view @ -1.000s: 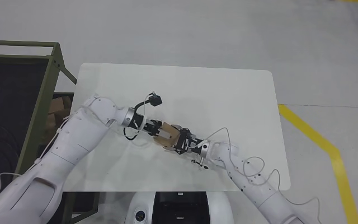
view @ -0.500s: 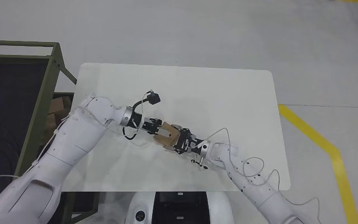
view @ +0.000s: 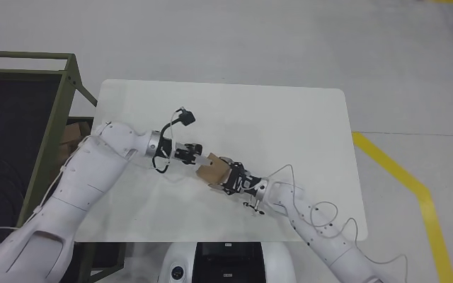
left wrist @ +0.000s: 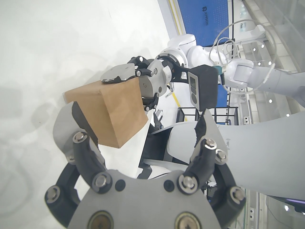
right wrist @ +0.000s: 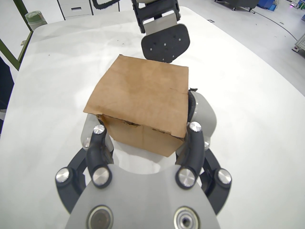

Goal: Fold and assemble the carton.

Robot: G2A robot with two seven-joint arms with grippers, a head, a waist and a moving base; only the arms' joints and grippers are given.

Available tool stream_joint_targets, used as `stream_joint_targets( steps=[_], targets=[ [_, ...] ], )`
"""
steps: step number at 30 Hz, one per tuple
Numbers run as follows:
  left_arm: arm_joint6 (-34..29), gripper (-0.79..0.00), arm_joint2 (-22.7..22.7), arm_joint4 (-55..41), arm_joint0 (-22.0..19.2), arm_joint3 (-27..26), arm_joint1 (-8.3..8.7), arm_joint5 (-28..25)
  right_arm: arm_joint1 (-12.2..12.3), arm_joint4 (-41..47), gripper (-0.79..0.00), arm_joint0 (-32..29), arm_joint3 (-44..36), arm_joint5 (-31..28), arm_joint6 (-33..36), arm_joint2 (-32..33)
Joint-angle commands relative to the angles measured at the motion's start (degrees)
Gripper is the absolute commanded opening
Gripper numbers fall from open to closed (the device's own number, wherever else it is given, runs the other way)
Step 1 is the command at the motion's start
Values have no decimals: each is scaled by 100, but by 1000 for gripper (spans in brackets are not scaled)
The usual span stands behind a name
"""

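Seen from above, the brown cardboard carton (view: 216, 170) sat in the lower middle of the frame on the white rounded table (view: 297, 120). It was largely covered by the left gripper (view: 198, 158) at its upper left and the right gripper (view: 228, 181) at its lower right.

In the left wrist view, the left gripper's fingers stood wide apart, one pad at the carton's near corner and the other well clear. A right gripper finger pressed on one carton face. A blue wall panel (left wrist: 202, 17) behind carried small dark lettering.

In the right wrist view, the right gripper's fingers were clamped on the carton's two sides, one mostly hidden behind cardboard. One black pad of the left gripper stood at the far edge; whether it touched could not be told.
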Motion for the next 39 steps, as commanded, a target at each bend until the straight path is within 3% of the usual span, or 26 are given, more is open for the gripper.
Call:
stream_joint_targets(
  steps=[1,2,4,6,18,31,39],
  targets=[
    [22,0,-180,-105,90,-13,48,-82,22,-22,-566,-40,-56,17,-34,41],
    [25,0,-274,-153,140,-29,74,-126,36,-31,-588,-70,-98,25,-54,69],
    [26,0,-469,-242,254,-65,128,-192,69,-66,-736,-138,-227,42,-82,133],
    [34,0,-673,-313,378,-128,185,-259,108,-105,-785,-218,-402,59,-72,214],
    [296,0,-1769,-1022,1343,-755,468,-637,395,-176,-785,-1078,-2152,79,596,969],
    [296,0,-1791,-1017,1365,-771,474,-637,390,-143,-785,-1089,-2129,179,659,970],
    [658,0,-1990,-1017,1634,-941,494,-688,436,-185,-785,-1424,-2772,644,-489,1085]
  ],
)
